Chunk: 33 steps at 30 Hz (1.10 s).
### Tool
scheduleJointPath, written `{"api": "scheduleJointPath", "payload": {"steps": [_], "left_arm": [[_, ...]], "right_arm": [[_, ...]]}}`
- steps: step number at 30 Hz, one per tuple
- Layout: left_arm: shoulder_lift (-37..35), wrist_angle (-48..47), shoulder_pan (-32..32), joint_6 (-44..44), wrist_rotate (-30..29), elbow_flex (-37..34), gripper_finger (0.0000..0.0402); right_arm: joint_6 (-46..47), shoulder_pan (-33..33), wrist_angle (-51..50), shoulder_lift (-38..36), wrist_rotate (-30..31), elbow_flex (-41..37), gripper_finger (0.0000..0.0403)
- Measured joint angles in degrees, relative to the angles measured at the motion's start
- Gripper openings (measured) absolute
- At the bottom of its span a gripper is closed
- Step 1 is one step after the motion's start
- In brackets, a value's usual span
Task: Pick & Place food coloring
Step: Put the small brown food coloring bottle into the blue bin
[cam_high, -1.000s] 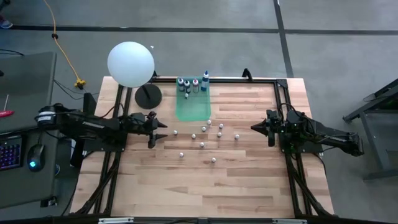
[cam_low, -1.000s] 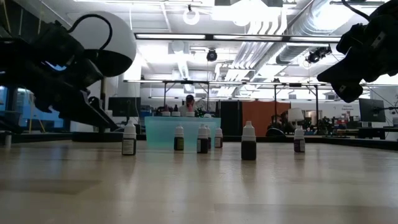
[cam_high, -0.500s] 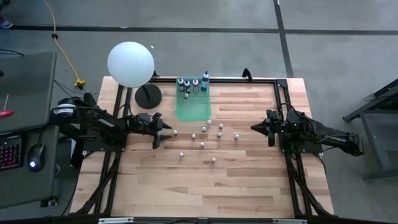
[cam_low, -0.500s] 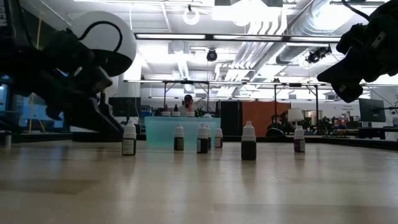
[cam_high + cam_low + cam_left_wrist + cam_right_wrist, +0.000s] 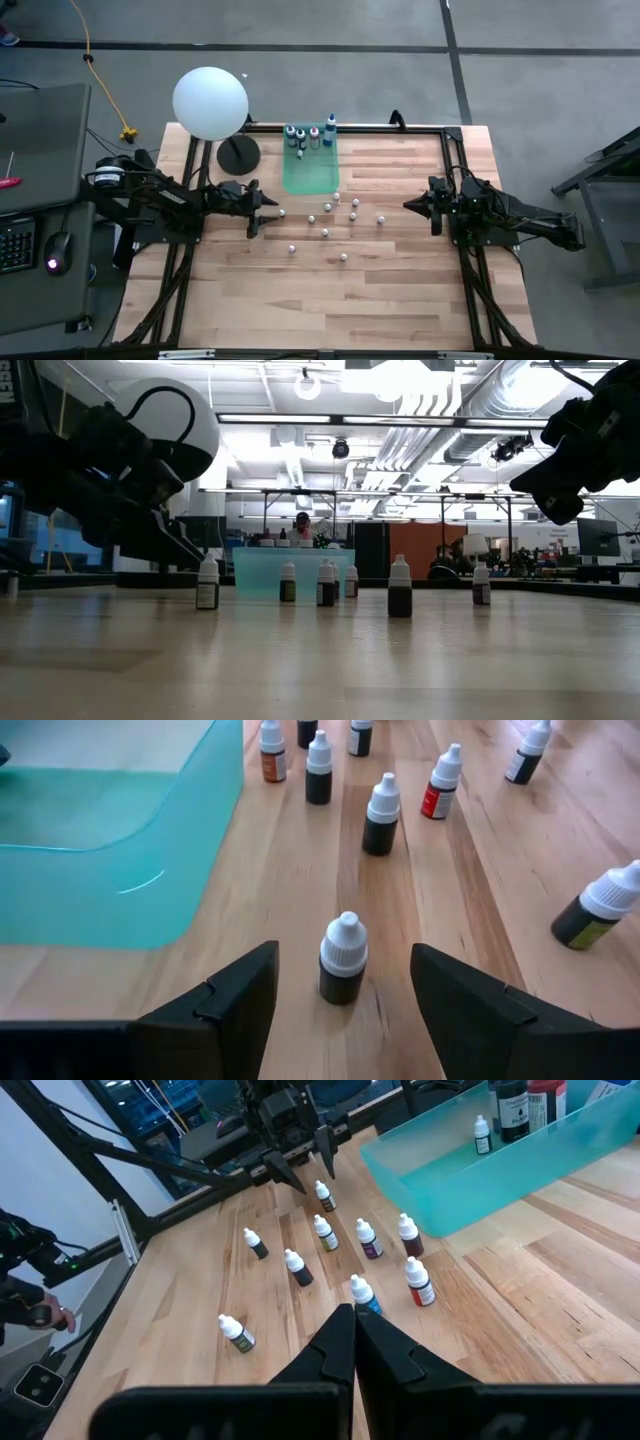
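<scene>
We see the left gripper (image 5: 342,995) spread wide around an upright dark white-capped food coloring bottle (image 5: 342,960) just beside the translucent green plastic tray (image 5: 110,850), right gripper (image 5: 352,1342) closed, far off.

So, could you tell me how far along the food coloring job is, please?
Done: a few bottles stand in the green tray. In hand: nothing is gripped; the open left gripper straddles the nearest bottle. Left: ten bottles on the table; the right gripper waits shut.
</scene>
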Motion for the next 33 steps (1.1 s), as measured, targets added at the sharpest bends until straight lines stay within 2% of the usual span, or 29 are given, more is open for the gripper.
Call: {"api": "scheduleJointPath", "payload": {"steps": [9,12,17,25,33], "left_arm": [[0.2,0.0,0.0,0.0,0.6,0.8,0.0225],[1.6,-0.1,0.0,0.0,2.5,2.8,0.0225],[4.8,-0.5,0.0,0.0,1.8,4.9,0.0225],[8.5,-0.9,0.0,0.0,2.8,4.9,0.0225],[8.5,-0.9,0.0,0.0,3.1,4.9,0.0225]], "right_arm": [[0.0,0.0,0.0,0.0,0.0,0.0,0.0],[0.0,0.0,0.0,0.0,0.0,0.0,0.0],[0.0,0.0,0.0,0.0,0.0,0.0,0.0],[0.0,0.0,0.0,0.0,0.0,0.0,0.0],[0.0,0.0,0.0,0.0,0.0,0.0,0.0]]}}
